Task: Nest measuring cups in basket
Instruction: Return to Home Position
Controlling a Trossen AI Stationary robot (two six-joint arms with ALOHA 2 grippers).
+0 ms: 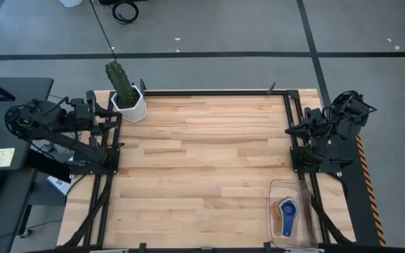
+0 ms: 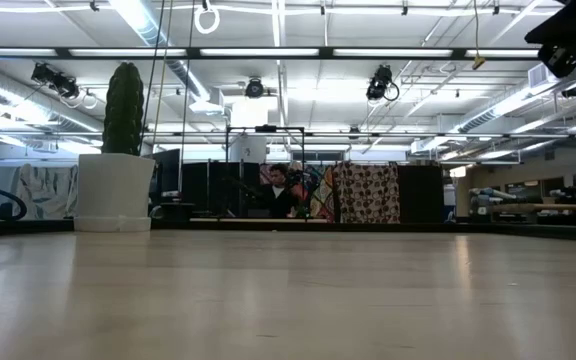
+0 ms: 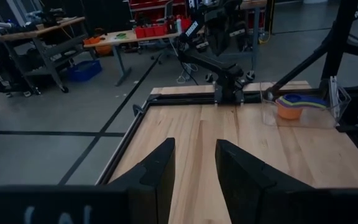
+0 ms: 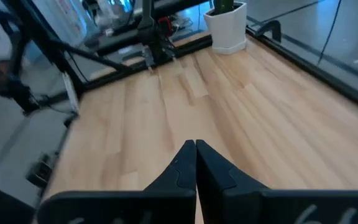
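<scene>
A: High view first: measuring cups nested as one stack inside basket, at table corner on right arm's side, just beside that arm's base.

B: Look of them?

A: Blue bowl on top, orange and yellow handles fanned out beneath, not lined up. Orange bowl plain through clear wall in left wrist view. Other colours small but can be told apart.

B: Grippers?

A: Left gripper empty, fingers parted by a narrow gap, over left edge near cactus pot. Right gripper empty, fingers pressed together, at right edge, apart from basket.

B: Step in hand?

A: Homing, probably close to done, judging by both arms folded at table's sides. Best finished slow and high, right arm clear of basket rim, no nudging the stack.
</scene>
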